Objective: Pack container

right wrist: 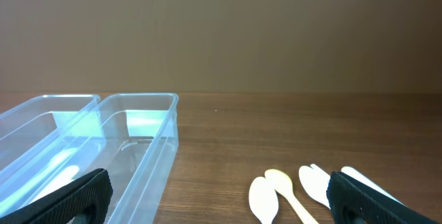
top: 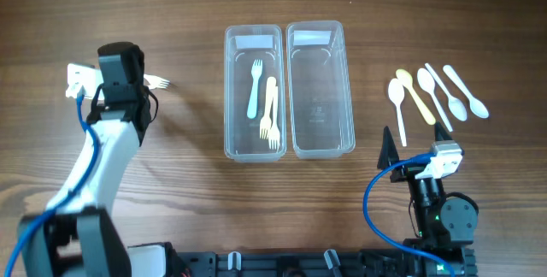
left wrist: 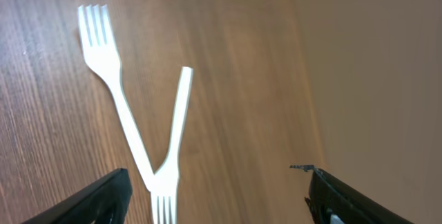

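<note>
The left gripper [left wrist: 217, 182] is hovering with its jaws spread wide and nothing between them, its fingers [left wrist: 93, 200] framing the bottom of the left wrist view. Directly under it two white forks [left wrist: 114, 86] are lying in a narrow V on the bare table [left wrist: 276, 79]. They are touching where one's handle end meets the other's head, just inside one finger, with their tines pointing opposite ways. From overhead their long axes are running roughly along the table's far edge, in its far-left part, so the jaws will probably need to close across a handle rather than along it. This arm is by far the nearer one. The right gripper [right wrist: 217, 182] is waiting near the front-right corner, also spread wide and empty, with five spoons [top: 436, 93] lying just beyond it. At the table's middle two clear containers are standing side by side. The left container [top: 229, 97] is holding a pale blue fork [top: 255, 89] and what look like two yellow forks [top: 272, 110]. The right container [top: 350, 89] is holding nothing.
</note>
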`<action>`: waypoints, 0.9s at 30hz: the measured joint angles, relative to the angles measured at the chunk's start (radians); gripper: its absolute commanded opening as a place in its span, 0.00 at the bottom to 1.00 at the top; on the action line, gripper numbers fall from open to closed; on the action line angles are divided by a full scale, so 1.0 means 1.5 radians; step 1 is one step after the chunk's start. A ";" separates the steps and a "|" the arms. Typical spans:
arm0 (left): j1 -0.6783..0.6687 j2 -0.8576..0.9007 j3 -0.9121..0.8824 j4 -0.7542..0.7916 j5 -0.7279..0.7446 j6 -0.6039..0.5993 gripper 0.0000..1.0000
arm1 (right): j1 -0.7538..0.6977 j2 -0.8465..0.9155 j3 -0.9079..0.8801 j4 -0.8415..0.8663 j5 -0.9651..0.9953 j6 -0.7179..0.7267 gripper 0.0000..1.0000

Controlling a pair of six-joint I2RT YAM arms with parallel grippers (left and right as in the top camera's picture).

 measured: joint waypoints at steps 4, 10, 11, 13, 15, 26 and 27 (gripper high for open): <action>0.016 0.085 0.000 0.074 0.011 -0.024 0.81 | 0.000 0.000 0.000 0.000 0.000 0.000 1.00; 0.021 0.156 0.000 0.146 0.030 -0.033 0.76 | 0.000 0.000 0.000 0.000 0.000 0.000 1.00; 0.021 0.163 0.000 0.159 0.030 -0.034 0.75 | 0.000 0.000 0.000 0.000 0.000 0.000 1.00; 0.022 0.174 0.000 0.175 0.030 -0.035 0.75 | 0.000 0.000 0.000 0.000 0.000 0.000 1.00; 0.024 0.188 0.000 0.192 0.031 -0.036 0.75 | 0.000 0.000 0.000 0.000 0.000 0.000 1.00; 0.050 0.241 0.000 0.229 0.033 -0.037 0.73 | 0.000 0.000 0.000 0.000 0.000 0.000 1.00; 0.052 0.241 0.000 0.229 0.033 -0.037 0.73 | 0.000 0.000 0.000 0.000 0.000 0.000 1.00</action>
